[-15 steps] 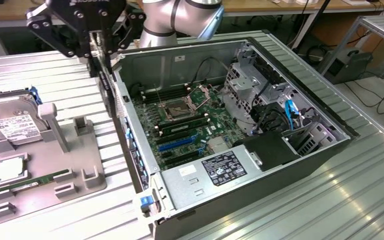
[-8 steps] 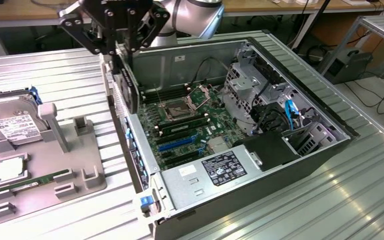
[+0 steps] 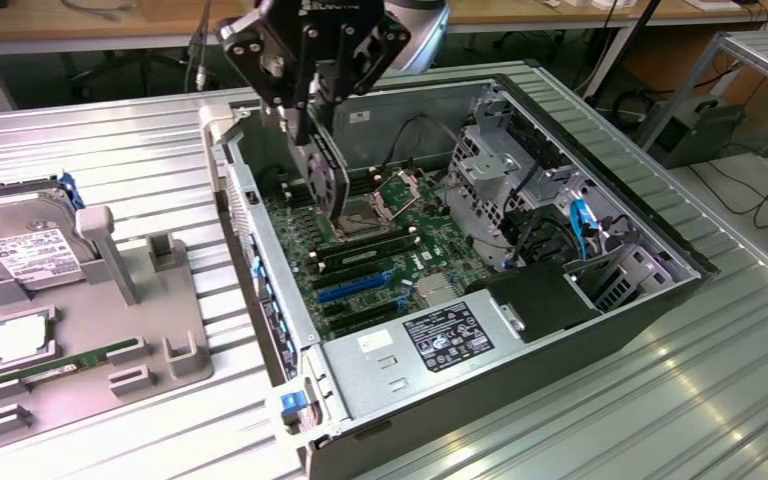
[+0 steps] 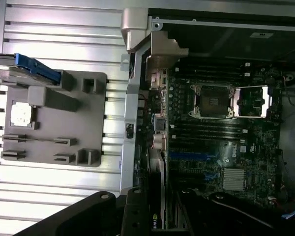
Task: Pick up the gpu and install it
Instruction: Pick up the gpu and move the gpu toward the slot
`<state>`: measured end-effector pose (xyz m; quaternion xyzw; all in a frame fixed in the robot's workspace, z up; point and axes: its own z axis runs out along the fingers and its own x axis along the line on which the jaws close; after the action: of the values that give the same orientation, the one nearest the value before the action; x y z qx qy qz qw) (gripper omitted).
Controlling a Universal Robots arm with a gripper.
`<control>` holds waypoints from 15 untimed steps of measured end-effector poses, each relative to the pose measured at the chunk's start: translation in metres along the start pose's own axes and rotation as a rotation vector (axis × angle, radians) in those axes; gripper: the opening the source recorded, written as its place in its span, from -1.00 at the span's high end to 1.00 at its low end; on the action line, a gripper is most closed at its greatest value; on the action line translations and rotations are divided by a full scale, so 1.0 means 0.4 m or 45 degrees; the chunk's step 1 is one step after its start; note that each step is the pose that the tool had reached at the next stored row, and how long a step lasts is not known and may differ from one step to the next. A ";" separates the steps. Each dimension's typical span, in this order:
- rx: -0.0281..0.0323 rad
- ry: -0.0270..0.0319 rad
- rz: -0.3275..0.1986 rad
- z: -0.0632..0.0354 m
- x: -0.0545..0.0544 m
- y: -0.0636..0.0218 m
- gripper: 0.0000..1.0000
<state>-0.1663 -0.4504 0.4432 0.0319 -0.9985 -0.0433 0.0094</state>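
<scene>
The gpu (image 3: 329, 168), a thin black card, hangs on edge in the robot's gripper (image 3: 307, 125), its lower part down inside an open computer case (image 3: 598, 330). The gripper's jaws are closed on the card's two flat faces, holding it at its upper end. In the wrist view the gpu (image 4: 154, 222) appears edge-on between the dark fingers (image 4: 135, 214) of the gripper (image 4: 160, 209), with a small logo on it.

In the exterior view the card's lower edge sits close to the silver processor socket (image 3: 364, 215) on the green motherboard (image 3: 404, 265). Whether it touches the board cannot be told. Nearer the camera on the board lie blue expansion slots (image 3: 351, 288). A grey power supply (image 3: 424, 340) with a black label fills the near end of the case.

The case lies on its side on a ribbed metal table (image 3: 704, 400). Well apart, on the exterior view's left, a grey parts holder (image 3: 157, 330) rests on the same table. It carries a silver hard drive (image 3: 17, 250) with a white label, a square processor chip (image 3: 17, 340) and a slim green memory stick (image 3: 84, 357).

The wrist view also shows the parts holder (image 4: 88, 118), beside the case, and the processor socket (image 4: 214, 101).
</scene>
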 end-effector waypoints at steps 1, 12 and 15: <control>0.0014 0.0005 0.000 0.006 -0.019 -0.002 0.47; 0.0155 0.0022 0.000 0.063 -0.170 -0.016 0.47; 0.0164 0.0023 0.000 0.076 -0.206 -0.020 0.47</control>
<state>-0.0841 -0.4504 0.4107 0.0319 -0.9988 -0.0368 0.0101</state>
